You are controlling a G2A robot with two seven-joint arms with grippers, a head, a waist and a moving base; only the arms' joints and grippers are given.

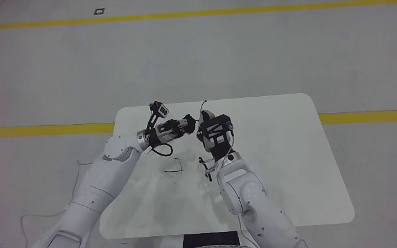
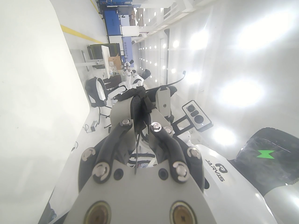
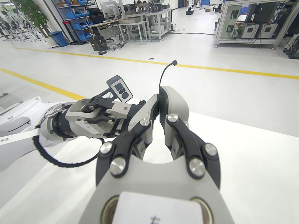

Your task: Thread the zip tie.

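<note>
We're holding the tie (image 3: 161,78) above the desk (image 1: 279,124), left gripper (image 2: 141,95) and right gripper (image 3: 159,108) both clenching it; crowded this close, it's risking buckling or slipping before threading.

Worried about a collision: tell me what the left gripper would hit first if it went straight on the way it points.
Most likely the right gripper: the left gripper points straight at its near finger, seemingly almost touching, with the zip tie pinched in both.
</note>
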